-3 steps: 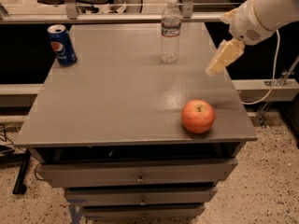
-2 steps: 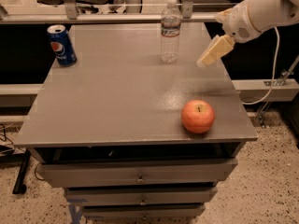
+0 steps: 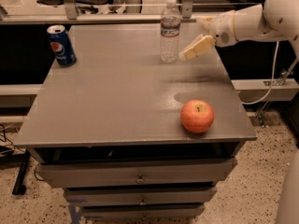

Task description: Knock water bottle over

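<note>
The water bottle [image 3: 170, 31], clear ribbed plastic with a white cap and a label band, stands upright near the far edge of the grey table [image 3: 117, 106]. My gripper [image 3: 189, 52], on a white arm coming in from the right, hangs just to the right of the bottle at its lower half, very close to it. Its cream-coloured fingers [image 3: 198, 47] point left and down toward the bottle's base.
A blue Pepsi can [image 3: 61, 45] stands at the far left of the table. A red apple [image 3: 197, 116] lies near the front right edge. Drawers [image 3: 140, 176] sit under the tabletop. A rail and chairs run behind the table.
My gripper has moved left across the table's right side, from well right of the bottle to right beside it. The bottle still stands upright.
</note>
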`<state>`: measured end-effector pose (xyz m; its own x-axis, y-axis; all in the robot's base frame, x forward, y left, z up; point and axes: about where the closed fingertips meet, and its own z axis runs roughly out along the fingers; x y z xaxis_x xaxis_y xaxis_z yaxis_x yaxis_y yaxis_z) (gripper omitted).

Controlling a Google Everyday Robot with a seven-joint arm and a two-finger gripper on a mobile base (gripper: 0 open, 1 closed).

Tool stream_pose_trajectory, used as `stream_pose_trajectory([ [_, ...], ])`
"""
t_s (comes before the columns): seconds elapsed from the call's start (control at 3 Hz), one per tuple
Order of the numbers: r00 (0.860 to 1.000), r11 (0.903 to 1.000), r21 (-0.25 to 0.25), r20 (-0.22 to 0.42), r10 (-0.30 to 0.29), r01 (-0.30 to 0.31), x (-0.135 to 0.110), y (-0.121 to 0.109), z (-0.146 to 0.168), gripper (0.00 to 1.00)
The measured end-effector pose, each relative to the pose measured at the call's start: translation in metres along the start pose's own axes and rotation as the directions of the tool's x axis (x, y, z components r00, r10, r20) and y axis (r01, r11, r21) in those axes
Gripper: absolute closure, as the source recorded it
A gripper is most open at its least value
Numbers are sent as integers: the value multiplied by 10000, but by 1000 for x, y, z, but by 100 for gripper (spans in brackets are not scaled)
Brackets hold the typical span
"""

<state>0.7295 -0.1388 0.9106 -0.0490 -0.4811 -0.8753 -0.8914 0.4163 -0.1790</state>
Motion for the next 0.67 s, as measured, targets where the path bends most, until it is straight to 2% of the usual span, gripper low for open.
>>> stream_pose_trajectory([
  [0.33,9912,9954,-908,1254,415,-302,-16,12,25,0],
  [0.67,9713,9815,-1872,2229,825,-404,-33,39,35,0],
])
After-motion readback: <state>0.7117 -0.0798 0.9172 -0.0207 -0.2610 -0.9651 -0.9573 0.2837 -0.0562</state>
